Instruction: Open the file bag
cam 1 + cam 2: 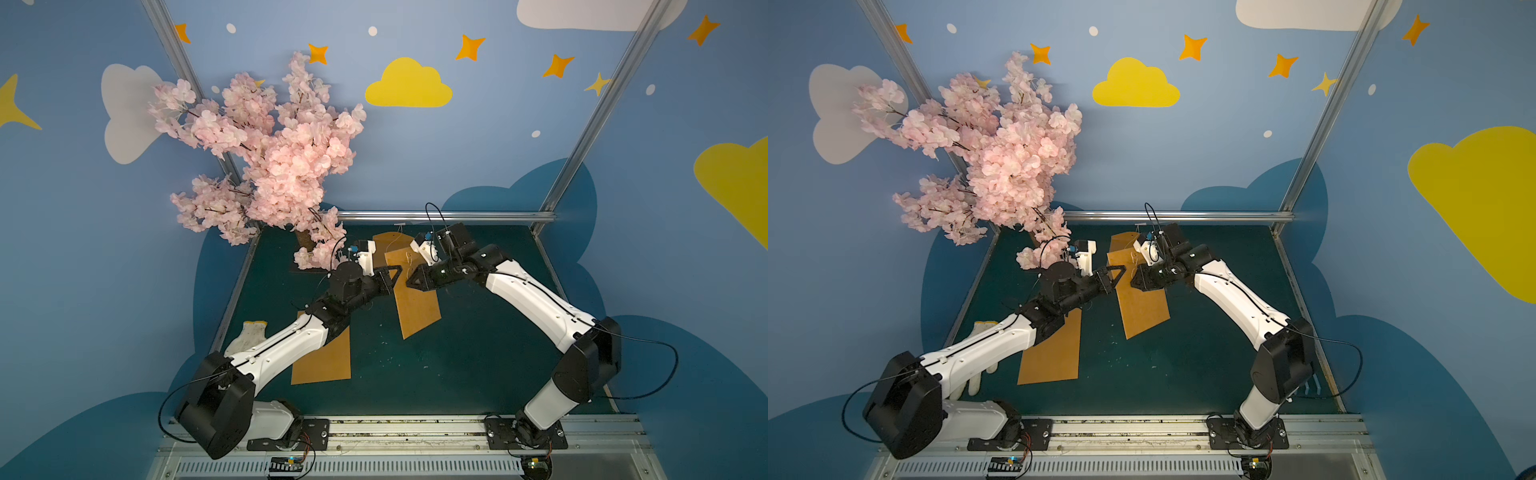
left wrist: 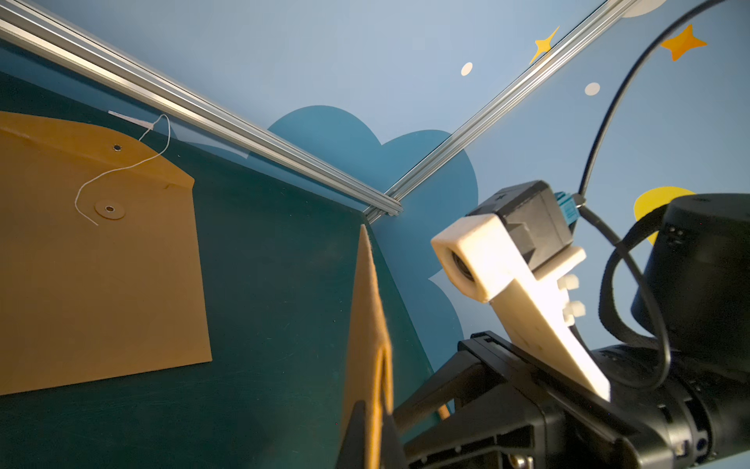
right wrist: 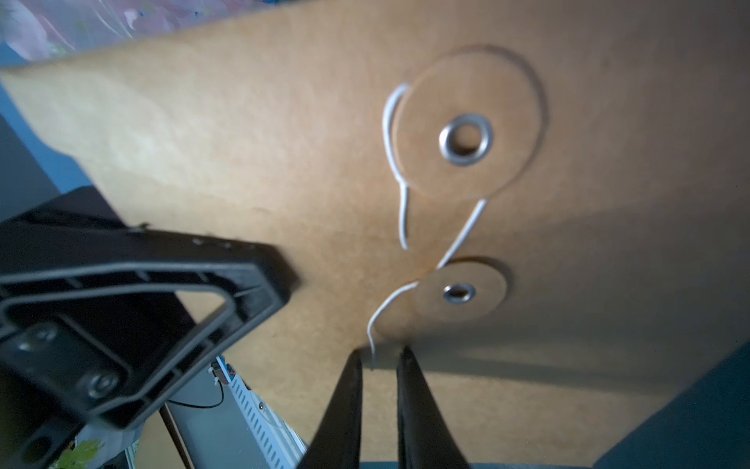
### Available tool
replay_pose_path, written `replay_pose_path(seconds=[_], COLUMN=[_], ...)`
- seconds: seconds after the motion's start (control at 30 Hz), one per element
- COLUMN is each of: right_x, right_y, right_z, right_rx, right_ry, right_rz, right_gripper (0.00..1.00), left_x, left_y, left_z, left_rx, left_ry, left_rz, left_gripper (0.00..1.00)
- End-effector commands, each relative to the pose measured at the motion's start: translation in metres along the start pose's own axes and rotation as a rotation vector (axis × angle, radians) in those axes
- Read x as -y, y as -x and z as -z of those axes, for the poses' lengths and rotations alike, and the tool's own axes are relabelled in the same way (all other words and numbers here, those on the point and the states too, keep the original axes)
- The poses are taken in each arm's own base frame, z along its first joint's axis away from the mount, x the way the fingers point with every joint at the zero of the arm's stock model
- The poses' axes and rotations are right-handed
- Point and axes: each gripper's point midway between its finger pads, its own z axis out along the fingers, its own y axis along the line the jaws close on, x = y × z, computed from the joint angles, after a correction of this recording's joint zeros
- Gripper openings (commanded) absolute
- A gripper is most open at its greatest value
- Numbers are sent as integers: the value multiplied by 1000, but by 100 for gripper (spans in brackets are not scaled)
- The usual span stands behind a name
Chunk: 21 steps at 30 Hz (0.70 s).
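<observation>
The file bag (image 1: 415, 307) (image 1: 1142, 303) is a brown envelope in the middle of the green table, held up at its far end. My left gripper (image 1: 397, 272) (image 2: 373, 410) is shut on its edge, which runs edge-on between the jaws in the left wrist view. The right wrist view shows its face (image 3: 284, 142) with two eyelet discs, the upper (image 3: 466, 81) and the lower (image 3: 479, 300), and a white string (image 3: 462, 235) looped round them. My right gripper (image 1: 409, 279) (image 3: 379, 357) stands narrowly open, with the string's loose end hanging between its fingertips.
A second brown envelope (image 1: 388, 241) (image 2: 101, 264) lies flat behind, flap open and string loose. A third (image 1: 324, 361) lies partly under my left arm, beside a white glove (image 1: 249, 336). A pink blossom tree (image 1: 270, 158) fills the far left. A metal rail (image 1: 444, 216) borders the back.
</observation>
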Motion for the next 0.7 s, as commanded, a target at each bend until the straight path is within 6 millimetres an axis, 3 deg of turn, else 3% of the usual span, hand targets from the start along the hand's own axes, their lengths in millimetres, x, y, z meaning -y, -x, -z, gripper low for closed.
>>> replay_pose_path(seconds=[0.0, 0.23, 0.67], right_x=[-6, -7, -16], right_y=[7, 8, 14], right_z=[-5, -3, 28], right_rx=[5, 11, 88], right_ry=[6, 6, 7], right_rz=[19, 33, 86], right_gripper=[13, 0, 0], left_x=[24, 22, 11], left_y=[0, -2, -7], left_z=[1, 1, 6], left_rx=[-1, -9, -24], left_ry=[-97, -86, -30], left_rz=[-6, -16, -63], left_gripper=[2, 3, 3])
